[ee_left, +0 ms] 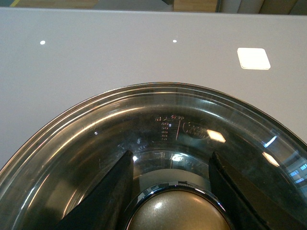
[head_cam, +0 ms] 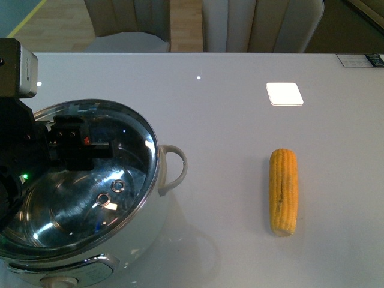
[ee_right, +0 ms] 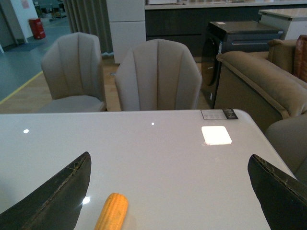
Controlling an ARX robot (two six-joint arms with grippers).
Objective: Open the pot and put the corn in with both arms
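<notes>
1. Corn cob (head_cam: 283, 192): judged stiff and light, with a kernelled surface that gives fair grip. It is round and may roll, so take it across the middle.
2. Glass lid (head_cam: 90, 180): judged smooth and fragile. The beige knob (ee_left: 177, 213) is the only sound hold.
3. Appearance: the cob is yellow-orange, husked and blunt-ended, much shorter than the pot's width. The pot (head_cam: 153, 231) has a white body, a steel rim and a white loop handle (head_cam: 174, 168), and its lid is on.
4. Location: the pot stands at the counter's (head_cam: 228, 120) near left corner. The cob lies well apart from it on the right half, towards the near edge, its length running far to near.
5. Left gripper (ee_left: 171, 154): the jaws straddle the knob, one finger on each side. Whether they are clamped on it cannot be told.
6. Right gripper (ee_right: 169, 157): the jaws are wide apart and hold nothing, above the counter short of the cob.
</notes>
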